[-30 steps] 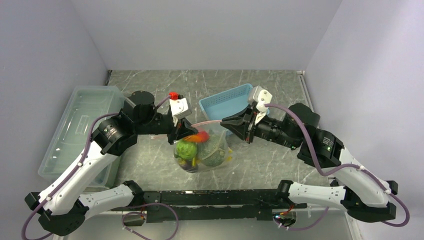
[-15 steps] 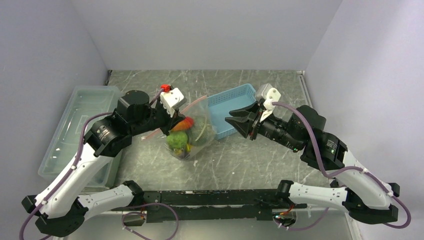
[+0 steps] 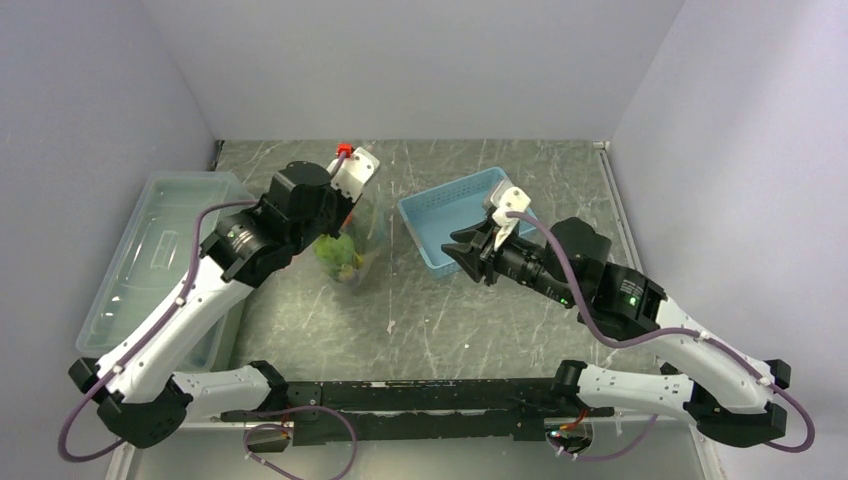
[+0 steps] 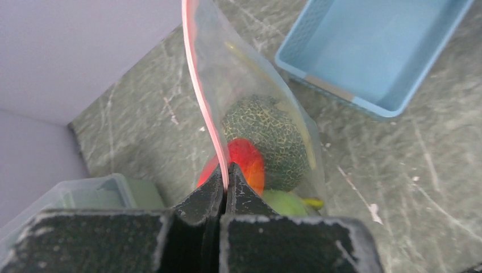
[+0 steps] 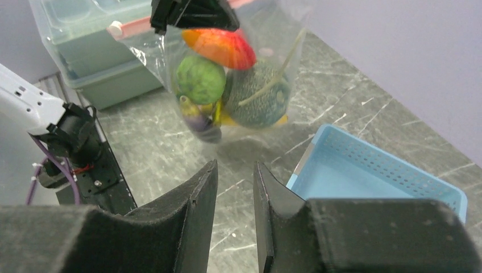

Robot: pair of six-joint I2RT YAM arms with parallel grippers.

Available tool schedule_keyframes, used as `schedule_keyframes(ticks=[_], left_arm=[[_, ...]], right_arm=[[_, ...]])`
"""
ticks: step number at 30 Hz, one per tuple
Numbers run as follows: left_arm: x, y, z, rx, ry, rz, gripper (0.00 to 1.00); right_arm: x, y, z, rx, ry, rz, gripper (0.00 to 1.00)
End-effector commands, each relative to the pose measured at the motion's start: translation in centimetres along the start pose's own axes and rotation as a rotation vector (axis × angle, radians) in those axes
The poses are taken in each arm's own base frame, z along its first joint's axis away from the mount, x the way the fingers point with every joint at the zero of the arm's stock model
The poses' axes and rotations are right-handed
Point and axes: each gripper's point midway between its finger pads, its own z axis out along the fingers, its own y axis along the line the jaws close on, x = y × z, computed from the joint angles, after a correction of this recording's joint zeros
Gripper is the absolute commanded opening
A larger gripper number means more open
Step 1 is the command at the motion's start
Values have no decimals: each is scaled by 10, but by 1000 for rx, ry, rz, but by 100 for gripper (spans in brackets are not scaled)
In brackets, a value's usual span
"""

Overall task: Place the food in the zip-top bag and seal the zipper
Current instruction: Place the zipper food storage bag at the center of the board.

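Bright diffuse light; faint shadows; wrist views blurred up close; mild sheen on zip-top bag [image 5: 256, 62].

The zip-top bag [image 3: 362, 230] is hanging from the left fingers [image 4: 207, 190] over the worktop [image 3: 450, 320], between the bin [image 3: 150, 250] to its left and the basket [image 3: 445, 195] to its right. The food [image 4: 267, 136] is sitting in the bag's bottom. The right fingers [image 5: 196, 193] are standing apart from the bag, at the basket's near edge.

We lose pale pink zipper strip [image 4: 193, 68] at frame top, straight above left gripper [image 4: 226, 169] fingertips. Lime-green round toy fruit [image 4: 284, 202] half hidden behind those fingers. Yellow toy banana [image 5: 227, 118] mostly buried beneath dark green netted round fruit [image 5: 258, 96]. Light-blue perforated plastic basket [image 4: 369, 51] cropped at edges, well beyond fingertips, upper right.
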Motion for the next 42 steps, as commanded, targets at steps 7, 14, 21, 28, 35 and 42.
schedule_keyframes(ticks=[7,14,21,28,35,42], left_arm=[[-29,46,34,-262,-5,177,0],[-10,58,70,-321,70,286,0],[15,30,94,-185,138,243,0],[39,-35,99,36,168,146,0],[65,-68,83,142,219,43,0],[88,-91,64,217,247,-117,0]], right_arm=[[15,-2,8,20,-28,20,33],[22,-1,3,11,-40,21,34],[25,-4,-9,20,-58,23,35],[26,-6,-18,30,-70,25,35],[26,-5,-24,28,-74,60,35],[31,-5,-22,28,-62,72,36]])
